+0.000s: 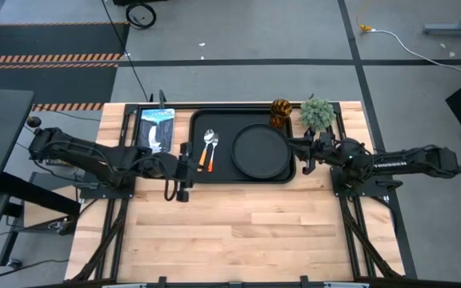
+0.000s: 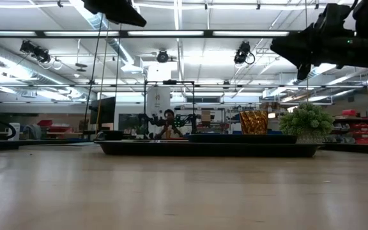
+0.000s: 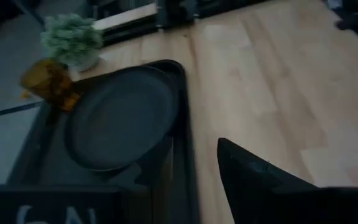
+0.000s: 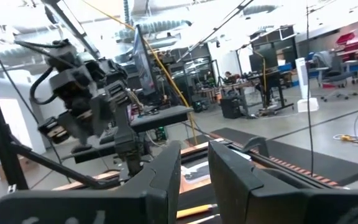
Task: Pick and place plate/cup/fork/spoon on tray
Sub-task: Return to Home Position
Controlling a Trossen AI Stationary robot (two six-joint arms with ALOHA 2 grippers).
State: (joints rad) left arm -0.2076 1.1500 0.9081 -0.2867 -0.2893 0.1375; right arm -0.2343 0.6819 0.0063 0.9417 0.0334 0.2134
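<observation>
Bare table (image 2: 171, 191) fills our foreground. Beyond it the tray (image 1: 238, 116) carries plate (image 1: 260, 150), spoon (image 1: 208, 136) and fork (image 1: 214, 145), with the cup (image 1: 281, 110) at its far right corner beside a potted plant (image 1: 317, 114). We judge a clipped rim the danger: the left gripper (image 1: 184, 170), fingers apart and empty, hangs just beside the tray's left edge, and the right gripper (image 1: 304, 156), narrowly parted, hangs by its right edge.

One tray (image 1: 224, 170), just the one! One plate (image 1: 260, 150), one cup (image 1: 281, 108). Cutlery: one fork (image 1: 211, 156), one spoon (image 1: 206, 148), two pieces all told. One plant (image 1: 317, 114), one book (image 1: 155, 128). Two arms: left arm (image 1: 94, 156), right arm (image 1: 406, 162).
</observation>
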